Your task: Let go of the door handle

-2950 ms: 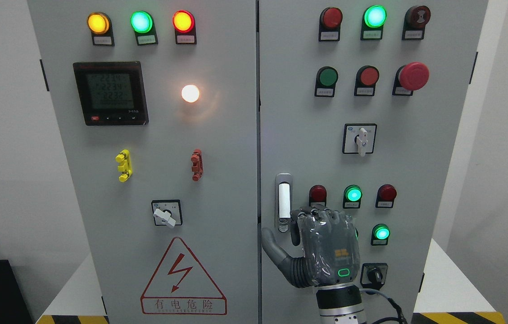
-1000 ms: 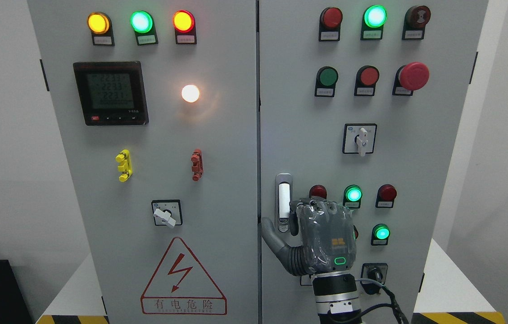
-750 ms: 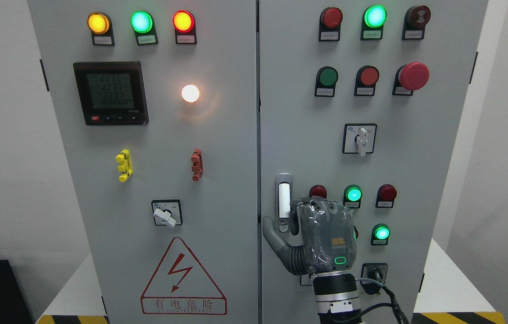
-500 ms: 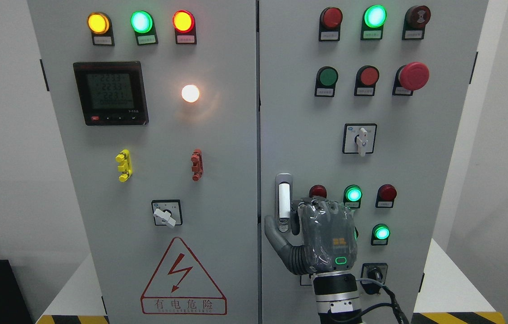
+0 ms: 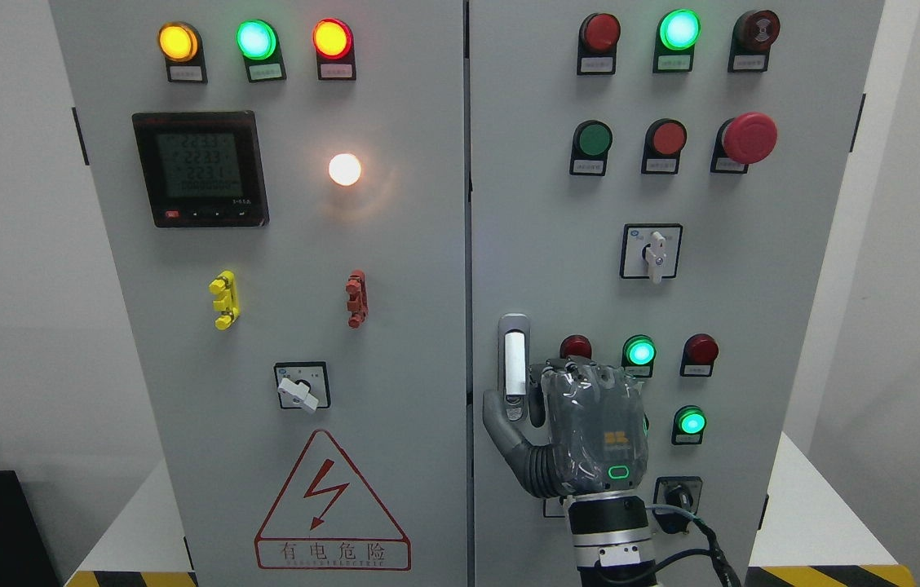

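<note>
Compared with three seconds earlier, the right hand (image 5: 586, 428), a grey robotic hand under clear film with a lit green indicator on its back, sits slightly higher and closer to the silver vertical door handle (image 5: 515, 367), and its thumb has drawn in from a wide splay to lie just left of the handle's lower end. Its fingers (image 5: 537, 399) are curled at the handle's lower right side; whether they grip it or only touch it cannot be told. The handle is mounted upright near the left edge of the right-hand grey cabinet door (image 5: 541, 244), beside the centre seam. A lit green round indicator lamp (image 5: 639, 352) shows just above the knuckles.
</note>
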